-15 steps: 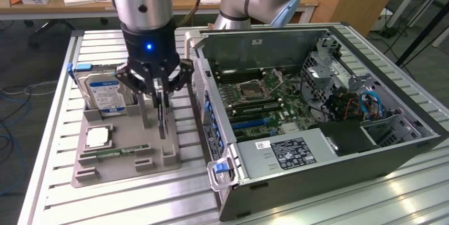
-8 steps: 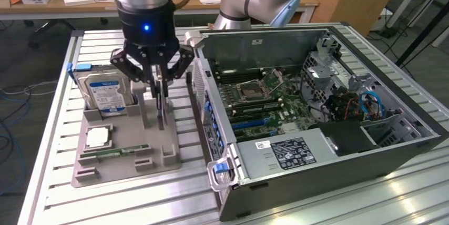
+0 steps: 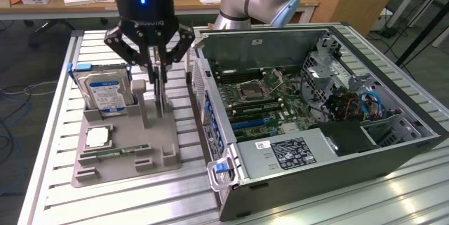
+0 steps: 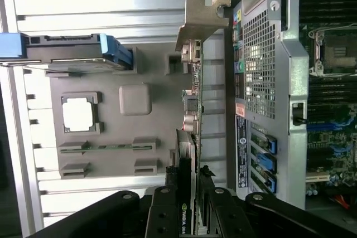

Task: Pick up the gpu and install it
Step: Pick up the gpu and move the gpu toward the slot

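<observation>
One gripper [image 3: 157, 73] is clamping gpu [image 4: 193, 104] by its top edge over grey holder [image 3: 112, 172]; thin grip risking card tilting or slipping, w/ bracket [image 4: 201, 18] snagging pc case [image 4: 268, 82] wall nearby.

Colours, placed off the case [image 3: 316, 188]:
- case: dark grey, rear panel [image 4: 259, 65] pale grey with a perforated dot grid, blue latch [image 3: 221, 168] at the front corner
- inside the case: motherboard [image 3: 281, 101] green, slots [image 3: 249, 124] blue, cables [image 3: 371, 104] blue, power supply [image 3: 281, 154] silver with a black-and-white label
- beside the case: fixture tray [image 3: 126, 156] flat grey
- on the tray: hard drive [image 3: 105, 92] silver with a blue-white label, CPU [image 3: 97, 137] silvery, RAM stick [image 3: 115, 153] green
- gpu [image 4: 195, 104]: dark board, pale metal bracket [image 4: 202, 18]
- gripper [image 3: 157, 70]: black, blue light on its body
- table [image 3: 56, 130]: pale aluminium, ribbed stripes
</observation>
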Controlling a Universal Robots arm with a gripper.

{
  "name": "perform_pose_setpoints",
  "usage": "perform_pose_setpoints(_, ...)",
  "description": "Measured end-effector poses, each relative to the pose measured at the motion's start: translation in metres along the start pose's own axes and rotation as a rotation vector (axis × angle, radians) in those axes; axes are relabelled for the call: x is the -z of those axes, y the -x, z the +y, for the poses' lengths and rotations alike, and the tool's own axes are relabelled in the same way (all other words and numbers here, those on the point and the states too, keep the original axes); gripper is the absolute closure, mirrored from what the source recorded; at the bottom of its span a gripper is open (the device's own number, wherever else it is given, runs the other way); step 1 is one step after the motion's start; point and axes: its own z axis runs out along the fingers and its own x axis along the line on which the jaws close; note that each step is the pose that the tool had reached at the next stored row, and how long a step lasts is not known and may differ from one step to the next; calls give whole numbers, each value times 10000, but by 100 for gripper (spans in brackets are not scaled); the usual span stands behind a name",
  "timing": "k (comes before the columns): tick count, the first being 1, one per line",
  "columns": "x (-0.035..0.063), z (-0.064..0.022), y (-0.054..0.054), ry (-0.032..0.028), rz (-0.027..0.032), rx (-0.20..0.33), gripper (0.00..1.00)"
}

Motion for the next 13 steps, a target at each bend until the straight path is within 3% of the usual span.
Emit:
perform_pose_setpoints(8,360,-15,13,1,-2,0,74)
perform_pose_setpoints(13,376,-14,36,-1,-5,2,74)
